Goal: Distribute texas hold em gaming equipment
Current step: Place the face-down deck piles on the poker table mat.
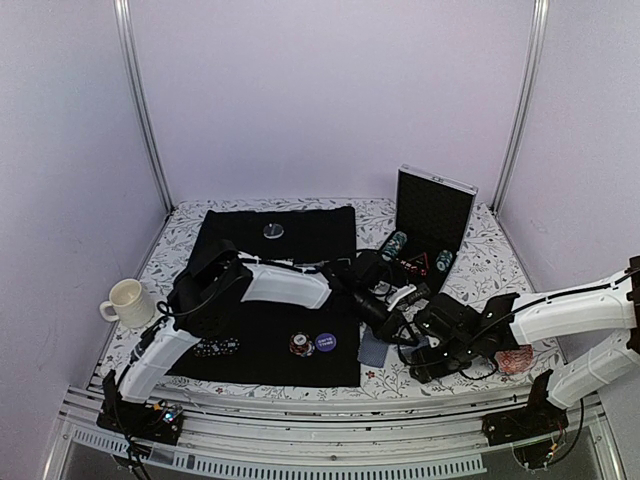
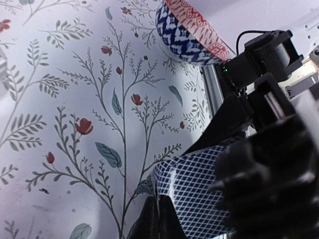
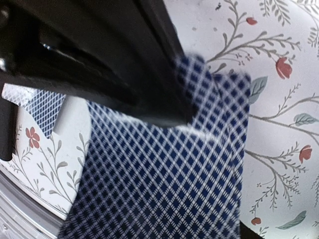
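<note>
Though right jaws cannot be judged, left jaws closed, card (image 3: 164,164) back blue-white lattice

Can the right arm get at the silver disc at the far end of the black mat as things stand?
Probably not directly. The silver disc sits at the black mat's far edge, and the left arm stretches across the mat between it and the right arm, blocking a straight path.

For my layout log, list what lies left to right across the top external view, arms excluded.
Cream mug → silver disc → chip stack → purple button → playing card → open case → red patterned bowl.
</note>
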{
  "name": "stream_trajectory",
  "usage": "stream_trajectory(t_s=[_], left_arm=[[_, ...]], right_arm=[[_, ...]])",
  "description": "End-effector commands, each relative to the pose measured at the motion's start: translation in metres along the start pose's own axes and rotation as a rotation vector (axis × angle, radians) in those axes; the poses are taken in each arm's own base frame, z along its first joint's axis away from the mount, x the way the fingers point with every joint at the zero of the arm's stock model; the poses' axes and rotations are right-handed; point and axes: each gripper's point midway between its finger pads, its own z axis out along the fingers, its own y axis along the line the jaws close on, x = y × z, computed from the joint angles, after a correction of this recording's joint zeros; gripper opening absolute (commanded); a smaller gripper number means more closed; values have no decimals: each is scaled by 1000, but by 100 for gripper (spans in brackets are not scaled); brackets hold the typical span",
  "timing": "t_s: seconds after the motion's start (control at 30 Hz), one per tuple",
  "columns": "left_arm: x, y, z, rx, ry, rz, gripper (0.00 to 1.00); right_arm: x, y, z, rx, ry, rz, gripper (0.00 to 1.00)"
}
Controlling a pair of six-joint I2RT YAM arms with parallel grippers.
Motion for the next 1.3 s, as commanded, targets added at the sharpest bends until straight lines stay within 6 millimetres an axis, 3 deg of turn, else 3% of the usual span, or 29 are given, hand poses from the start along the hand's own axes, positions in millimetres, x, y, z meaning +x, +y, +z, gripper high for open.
stream_trajectory(t_s=[0.0, 0.3, 0.5, 0.8, 1.07, 1.27], left_arm=[[30, -7, 25, 23, 84, -13, 0], [29, -12, 25, 17, 89, -1, 0], [24, -18, 29, 15, 85, 8, 1], [16, -25, 28, 8, 64, -38, 24], [6, -40, 23, -7, 44, -17, 35], [1, -51, 21, 1, 40, -2, 38]], right_arm=[[6, -14, 2, 51, -6, 74, 67], [14, -10, -9, 9, 17, 128, 99], [3, -10, -33, 4, -34, 155, 99], [-8, -25, -58, 74, -101, 213, 99], [-11, -27, -58, 81, -116, 221, 99], [-8, -30, -53, 78, -97, 235, 99]])
